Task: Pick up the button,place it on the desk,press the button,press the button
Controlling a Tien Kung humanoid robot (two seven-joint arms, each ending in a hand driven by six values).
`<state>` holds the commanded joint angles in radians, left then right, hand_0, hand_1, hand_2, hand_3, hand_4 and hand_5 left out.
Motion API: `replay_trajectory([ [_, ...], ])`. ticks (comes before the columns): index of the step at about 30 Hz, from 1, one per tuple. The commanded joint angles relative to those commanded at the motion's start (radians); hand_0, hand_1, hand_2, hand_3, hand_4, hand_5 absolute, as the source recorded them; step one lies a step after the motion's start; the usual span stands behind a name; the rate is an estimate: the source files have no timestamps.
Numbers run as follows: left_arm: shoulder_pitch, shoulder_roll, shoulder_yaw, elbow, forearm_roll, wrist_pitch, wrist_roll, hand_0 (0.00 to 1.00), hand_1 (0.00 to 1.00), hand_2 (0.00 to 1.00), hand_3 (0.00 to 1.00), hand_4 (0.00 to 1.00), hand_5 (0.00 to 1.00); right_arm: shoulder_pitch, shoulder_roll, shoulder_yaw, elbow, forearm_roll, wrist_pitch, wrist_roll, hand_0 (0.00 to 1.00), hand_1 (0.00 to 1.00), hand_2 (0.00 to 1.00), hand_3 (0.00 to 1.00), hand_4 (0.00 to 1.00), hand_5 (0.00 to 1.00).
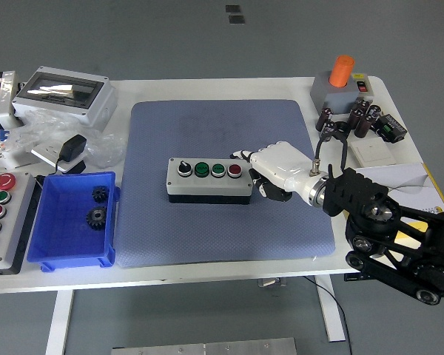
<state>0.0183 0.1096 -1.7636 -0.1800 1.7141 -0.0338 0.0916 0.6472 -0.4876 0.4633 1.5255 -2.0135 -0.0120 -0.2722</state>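
A grey button box (209,180) lies in the middle of the blue mat (222,140). Its top carries a black-and-white knob, two green buttons and a red button (234,170) at the right end. My right hand (263,174), white with black fingertips, sits just right of the box's right end. Its fingers are curled, one fingertip points toward the box's top right corner, and nothing is held. No left arm shows.
A blue bin (72,218) with two black gears stands at the left. A second button panel (0,214) lies at the far left edge. A grey enclosure (65,95) sits back left, an orange-topped switch box (340,85) back right.
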Motion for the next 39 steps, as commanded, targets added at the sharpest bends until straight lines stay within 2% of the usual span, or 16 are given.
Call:
replay_trajectory([
  [14, -0.002, 0.003, 0.0, 0.0, -0.002, 0.001, 0.0, 0.731, 0.734, 0.617, 0.643, 0.574, 0.175, -0.002, 0.023, -0.022, -0.055, 0.025, -0.004, 0.003, 0.399, 0.435, 0.248, 0.859, 0.161, 0.002],
  [31, 0.0, 0.003, 0.003, 0.0, -0.006, 0.0, -0.004, 0.731, 0.734, 0.618, 0.643, 0.573, 0.182, -0.002, 0.021, -0.015, -0.069, 0.048, -0.013, 0.014, 0.384, 0.428, 0.247, 0.84, 0.161, 0.002],
  [39, 0.001, 0.003, 0.004, 0.0, -0.007, 0.0, -0.005, 0.731, 0.734, 0.618, 0.643, 0.573, 0.184, 0.0, 0.022, -0.039, -0.069, 0.036, -0.002, 0.006, 0.38, 0.428, 0.247, 0.837, 0.16, 0.002],
])
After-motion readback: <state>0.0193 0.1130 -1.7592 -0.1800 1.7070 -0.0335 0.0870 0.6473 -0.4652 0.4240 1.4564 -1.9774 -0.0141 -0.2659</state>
